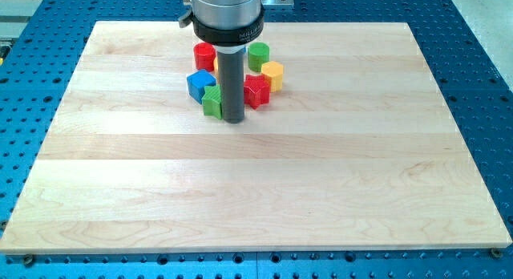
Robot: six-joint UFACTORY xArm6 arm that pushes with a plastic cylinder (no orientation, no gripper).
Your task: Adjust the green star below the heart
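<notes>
A straight dark grey rod (233, 82) — smooth, round, matte — hangs at the upper centre of the frame and ends in my tip (233, 120), cut flat. Above it sits a wider black collar (227, 34) with a thin pale line of lettering, too small to read. Over that — a silvery metal housing (224, 4), cropped by the top edge.

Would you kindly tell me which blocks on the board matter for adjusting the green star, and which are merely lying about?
Job in hand:
green star, just left of my tip
heart: not identifiable, possibly hidden behind the rod

Lying about:
blue block
red cylinder
green cylinder
yellow block
red block
</notes>
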